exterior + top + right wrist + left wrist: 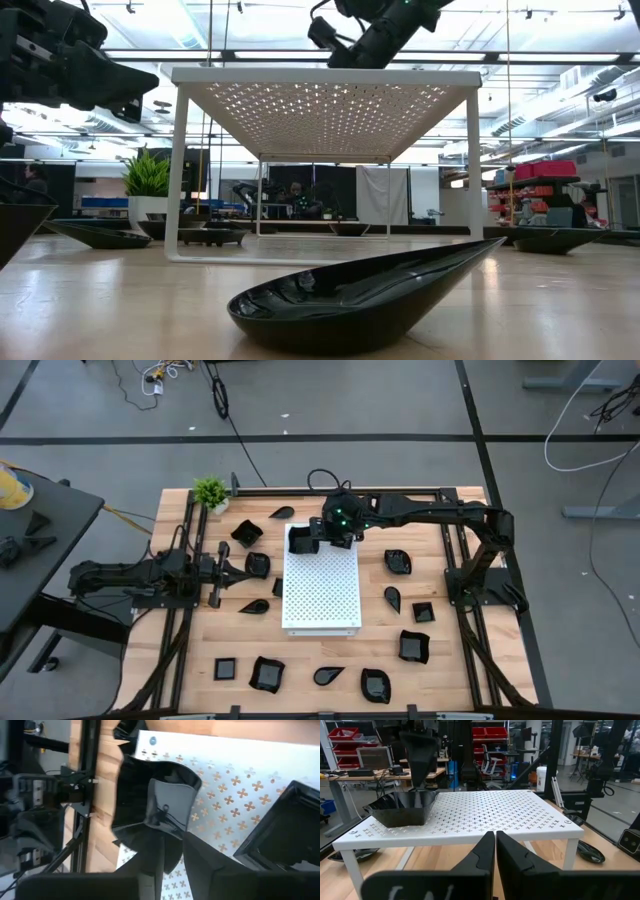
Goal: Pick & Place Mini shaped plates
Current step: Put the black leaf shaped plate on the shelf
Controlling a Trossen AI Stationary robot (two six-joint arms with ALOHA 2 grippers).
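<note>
A square black mini plate sits on the far left corner of the white perforated board; it also shows in the left wrist view and the right wrist view. My right gripper hangs over it, open and slanting down. One finger reaches into the plate's hollow; the other stands outside, over the board. My left gripper is shut and empty. It stays level at the table's left, facing the board. Several more black plates lie on the table around the board. My right gripper has one finger coming from above into the square plate at its far wall. Whether that finger touches the plate I cannot tell. The plate rests flat on the board's top.
A small green plant stands at the far left corner. Black plates lie left of the board, right of it and along the near edge. A teardrop-shaped one lies close to the low camera. The board stands on legs above the table.
</note>
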